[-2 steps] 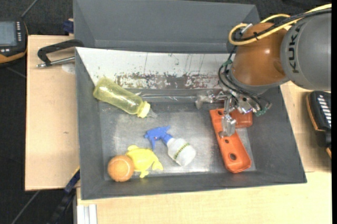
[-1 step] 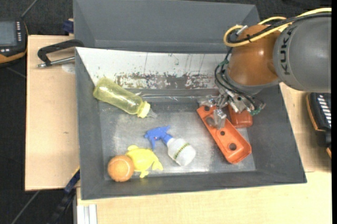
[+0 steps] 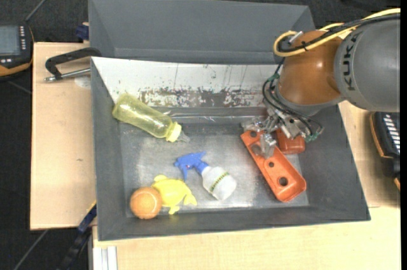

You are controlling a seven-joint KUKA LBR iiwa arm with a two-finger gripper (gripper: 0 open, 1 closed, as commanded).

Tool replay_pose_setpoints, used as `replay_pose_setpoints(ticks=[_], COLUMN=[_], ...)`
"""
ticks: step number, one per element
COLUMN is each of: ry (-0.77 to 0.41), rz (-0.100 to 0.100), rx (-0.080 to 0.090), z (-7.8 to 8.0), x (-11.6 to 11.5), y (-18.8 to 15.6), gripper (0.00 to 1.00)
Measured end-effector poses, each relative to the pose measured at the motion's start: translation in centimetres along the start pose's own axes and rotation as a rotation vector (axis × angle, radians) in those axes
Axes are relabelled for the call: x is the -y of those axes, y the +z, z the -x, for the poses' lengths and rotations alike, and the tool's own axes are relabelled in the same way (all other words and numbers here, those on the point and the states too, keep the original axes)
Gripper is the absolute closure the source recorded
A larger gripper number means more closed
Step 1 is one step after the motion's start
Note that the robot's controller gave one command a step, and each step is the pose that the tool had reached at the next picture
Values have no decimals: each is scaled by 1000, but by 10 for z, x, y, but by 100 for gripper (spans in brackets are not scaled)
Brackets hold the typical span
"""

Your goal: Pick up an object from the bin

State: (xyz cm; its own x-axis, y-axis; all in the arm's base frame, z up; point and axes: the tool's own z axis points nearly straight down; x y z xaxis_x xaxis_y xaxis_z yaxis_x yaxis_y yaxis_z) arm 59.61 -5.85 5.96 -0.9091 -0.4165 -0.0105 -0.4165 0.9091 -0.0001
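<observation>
Single camera, overhead, tilted somewhat to one side. Faces down into grey metal bin (image 3: 191, 21); whole interior framed, far wall at top. Moderately near. KUKA arm (image 3: 375, 65) entering from right.

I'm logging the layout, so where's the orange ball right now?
The orange ball sits in the lower left corner of the bin in the camera view, against a yellow toy, with the blue-topped white spray bottle just beyond to the right.
</observation>
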Motion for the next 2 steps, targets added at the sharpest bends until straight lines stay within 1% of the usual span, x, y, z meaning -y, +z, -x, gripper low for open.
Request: replay_pose_setpoints(ticks=[2], ry=[-8], rz=[0], rx=[2], z=[2], x=[0], y=[-9], gripper=[100])
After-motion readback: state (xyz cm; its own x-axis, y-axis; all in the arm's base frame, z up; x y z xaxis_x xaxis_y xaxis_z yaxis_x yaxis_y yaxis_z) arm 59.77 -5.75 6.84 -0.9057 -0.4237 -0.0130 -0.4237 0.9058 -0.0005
